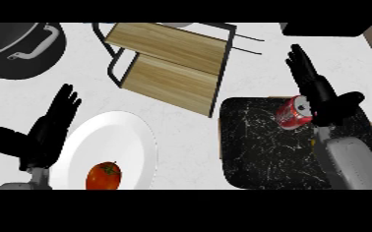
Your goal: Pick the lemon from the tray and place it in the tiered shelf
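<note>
Two hands are over the bench (pixel 189 132), and the action is on the right. The right hand (pixel 320 96) comes in over the black, white-veined tray (pixel 262 147), fingers straight and pointing away from the robot, thumb splayed out to the right. That hand is wide, curled round nothing. Right against the left edge of its palm lies a red can (pixel 293 113), at the middle of the tray's far edge, its silver end turned toward the hand. The can is not the only thing on the tray, as a bit of something yellow shows beside the right wrist; from this angle it cannot be told whether the palm presses the can or merely sits beside it.

Across on the left, the left hand (pixel 47 132) rests near the edge, fingers straight and relaxed, holding nothing, just beside the rim of a white plate (pixel 109 137). On the near part of that plate sits a red tomato (pixel 103 176) with a green stalk.

Further back, between the two hands, stands the shelf (pixel 174 61): two wooden boards in a black frame, stepped one behind the other, its near corner close to the tray's far left corner. A black pot (pixel 22 54) with a grey handle sits at the far left, well apart from the tray.
</note>
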